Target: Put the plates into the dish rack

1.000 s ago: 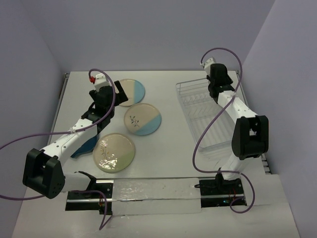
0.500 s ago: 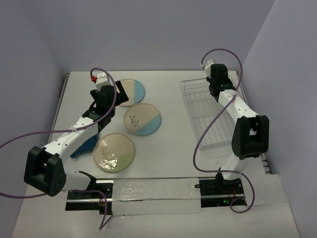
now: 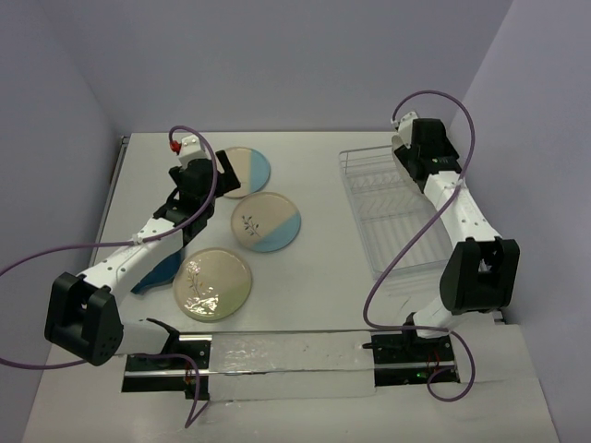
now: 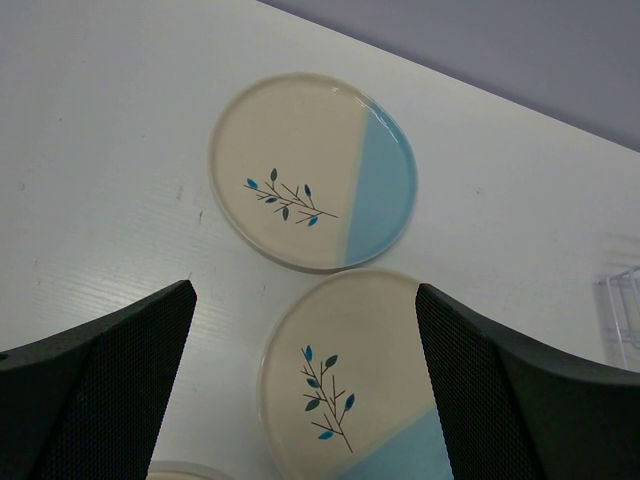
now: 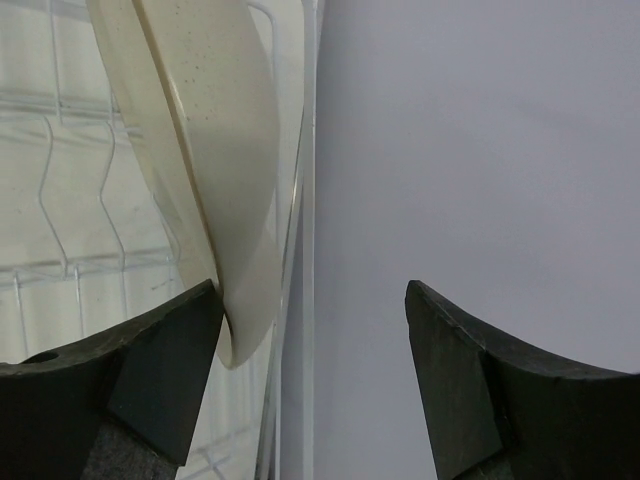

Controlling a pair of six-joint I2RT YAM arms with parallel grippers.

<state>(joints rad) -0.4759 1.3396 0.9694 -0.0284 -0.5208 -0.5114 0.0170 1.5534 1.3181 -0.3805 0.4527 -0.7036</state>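
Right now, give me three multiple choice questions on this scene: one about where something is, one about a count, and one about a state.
1. Where is the cream plate in the right wrist view? A standing on edge in the dish rack; B lying flat; C hanging in mid-air.
2. How many sprig plates show in the left wrist view? A one; B two; C four.
3. The left gripper is: A shut on a plate; B shut on nothing; C open.
Answers: 1 A, it stands upright with rack wires beside it. 2 B, a second one lies below the first in that picture. 3 C, its fingers stand wide apart above the plates.
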